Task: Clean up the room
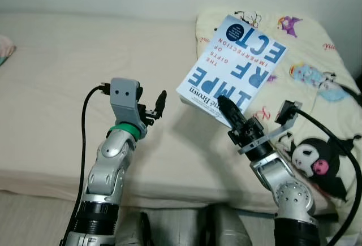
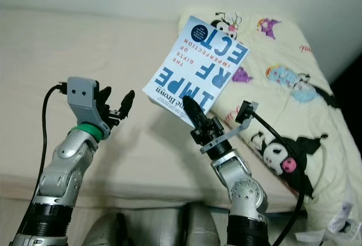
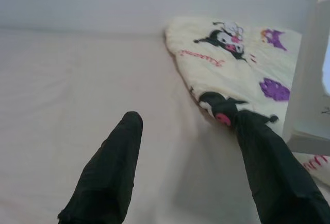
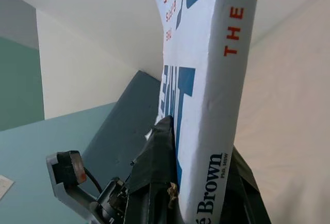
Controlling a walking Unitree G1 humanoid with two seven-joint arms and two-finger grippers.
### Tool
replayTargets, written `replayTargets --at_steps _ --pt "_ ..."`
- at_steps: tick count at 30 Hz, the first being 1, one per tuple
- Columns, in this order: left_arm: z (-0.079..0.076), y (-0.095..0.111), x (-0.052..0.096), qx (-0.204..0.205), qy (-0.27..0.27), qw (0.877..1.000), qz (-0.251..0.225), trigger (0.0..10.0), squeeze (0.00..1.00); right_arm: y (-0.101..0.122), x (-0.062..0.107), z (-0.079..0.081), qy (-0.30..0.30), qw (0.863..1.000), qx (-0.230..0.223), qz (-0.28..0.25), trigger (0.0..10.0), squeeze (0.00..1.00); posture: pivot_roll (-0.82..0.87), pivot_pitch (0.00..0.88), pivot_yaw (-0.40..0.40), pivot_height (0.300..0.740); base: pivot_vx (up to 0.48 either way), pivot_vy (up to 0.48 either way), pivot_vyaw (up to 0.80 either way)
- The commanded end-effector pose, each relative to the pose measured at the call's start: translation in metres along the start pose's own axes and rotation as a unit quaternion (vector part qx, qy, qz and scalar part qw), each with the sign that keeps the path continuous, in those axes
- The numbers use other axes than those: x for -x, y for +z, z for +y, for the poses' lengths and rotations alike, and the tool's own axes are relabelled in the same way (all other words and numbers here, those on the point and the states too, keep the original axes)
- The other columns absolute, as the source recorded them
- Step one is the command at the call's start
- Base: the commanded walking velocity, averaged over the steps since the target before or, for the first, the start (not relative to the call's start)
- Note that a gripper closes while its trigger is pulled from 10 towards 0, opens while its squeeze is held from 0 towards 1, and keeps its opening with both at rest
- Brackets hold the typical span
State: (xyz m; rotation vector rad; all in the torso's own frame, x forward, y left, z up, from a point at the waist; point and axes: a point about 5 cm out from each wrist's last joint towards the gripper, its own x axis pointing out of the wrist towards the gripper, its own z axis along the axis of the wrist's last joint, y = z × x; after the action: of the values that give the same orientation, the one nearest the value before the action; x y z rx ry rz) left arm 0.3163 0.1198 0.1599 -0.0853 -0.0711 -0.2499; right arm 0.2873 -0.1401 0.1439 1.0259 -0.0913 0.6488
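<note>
Robot is standing at the edge of the bed [image 1: 68, 76], both arms raised over the mattress.

Right gripper [image 1: 229, 109] is pinching a white paperback book [image 1: 232, 59] by its lower corner, near the spine; the two black fingers are closed tight on the cover, one each side, as the right wrist view is showing. Book is hanging in the air, tilted, cover toward the head camera, above the seam where the cartoon-print blanket [image 1: 317, 87] is meeting the bare sheet.

Left gripper [image 1: 154, 109] is hovering just beside, well short of the book, fingers spread wide and holding nothing. Its wrist view is looking across the sheet toward the blanket's edge.

Judgement: the grip is a thin corner pinch, so the book is likely pulling hard on the fingers. Best handling would be keeping the wrist steady, avoiding quick swings, and possibly bringing the open left gripper under the far edge for support before carrying it off.
</note>
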Motion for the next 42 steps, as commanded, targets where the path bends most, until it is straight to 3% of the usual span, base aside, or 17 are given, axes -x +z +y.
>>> replayTargets --at_steps 1,10,16,25,35,42 --pt "-0.002 -0.002 0.0 0.0 -0.001 1.0 0.009 10.0 0.0 0.001 -0.002 0.002 0.012 1.0 -0.002 -0.006 10.0 0.0 -0.03 0.023 0.03 0.695 0.0 0.0 0.0" --pt "-0.008 0.005 -0.002 0.0 -0.017 1.0 0.002 10.0 0.0 0.002 -0.002 0.0 0.003 1.0 0.0 -0.008 10.0 0.0 -0.03 0.021 0.029 0.74 0.0 0.0 0.0" --pt "-0.008 0.006 -0.003 0.001 -0.02 1.0 0.005 10.0 0.0 0.002 -0.003 -0.004 -0.011 1.0 0.005 -0.013 10.0 0.0 -0.03 0.024 0.031 0.74 0.0 0.096 0.0" --pt "-0.013 0.009 -0.003 0.005 -0.036 0.999 -0.003 10.0 0.0 0.001 -0.003 -0.003 -0.01 1.0 0.004 -0.013 10.0 0.0 -0.03 0.028 0.036 0.74 0.0 0.435 0.0" --pt "-0.016 0.012 -0.002 0.005 -0.047 0.999 -0.008 10.0 0.0 0.002 -0.004 -0.005 -0.014 1.0 0.0 -0.019 10.0 0.0 -0.03 0.028 0.038 0.74 0.0 0.48 -0.72" --pt "-0.016 0.013 -0.001 0.003 -0.051 0.999 -0.009 10.0 0.0 0.001 -0.004 -0.005 -0.015 1.0 0.0 -0.021 10.0 0.0 -0.03 0.03 0.042 0.74 0.0 0.48 0.0"
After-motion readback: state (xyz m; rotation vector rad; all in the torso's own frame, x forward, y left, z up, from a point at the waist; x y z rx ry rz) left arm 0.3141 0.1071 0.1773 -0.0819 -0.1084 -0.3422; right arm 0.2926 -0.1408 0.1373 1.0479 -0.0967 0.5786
